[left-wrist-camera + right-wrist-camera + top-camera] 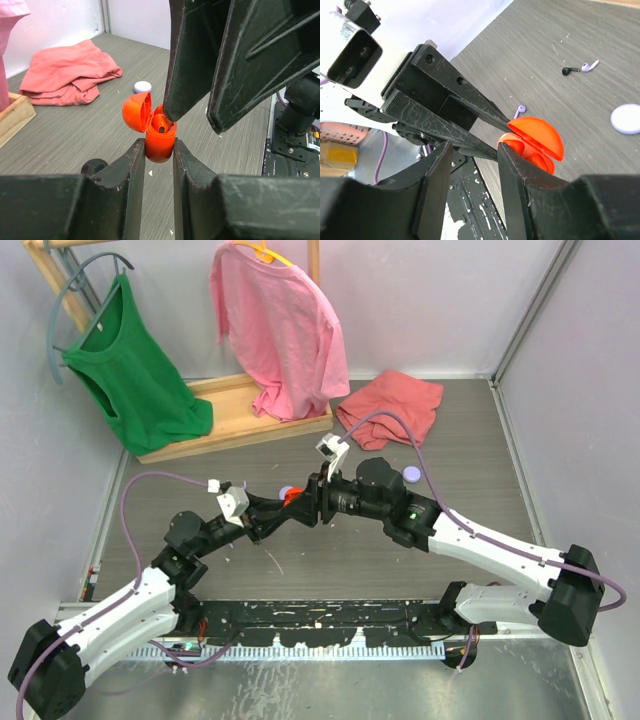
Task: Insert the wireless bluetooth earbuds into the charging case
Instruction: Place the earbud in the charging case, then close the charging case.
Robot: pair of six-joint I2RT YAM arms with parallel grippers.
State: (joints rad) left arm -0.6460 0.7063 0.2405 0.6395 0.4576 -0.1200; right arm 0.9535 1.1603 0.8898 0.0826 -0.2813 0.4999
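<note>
The orange charging case [160, 142] hangs above the table with its lid [136, 111] swung open. My left gripper [159, 146] is shut on its lower body. An orange earbud [161, 124] sits in the case; in the right wrist view two orange buds [516, 146] lie in its wells. My right gripper [196, 122] hovers over the case, open with nothing between its fingers, and one fingertip [172, 114] touches the case's top. From the top view the two grippers [318, 502] meet at the case [291, 499]. Lavender earbuds [590, 65] [520, 108] lie loose on the table, one next to a dark bud [566, 71].
A lavender disc [142, 86] [626, 118] lies on the table beyond the case, and a black disc [94, 166] near my left finger. A crumpled pink cloth [390, 408] lies at the back. A wooden rack [235, 430] with a green shirt [130, 380] and a pink shirt [280, 330] stands at the back left.
</note>
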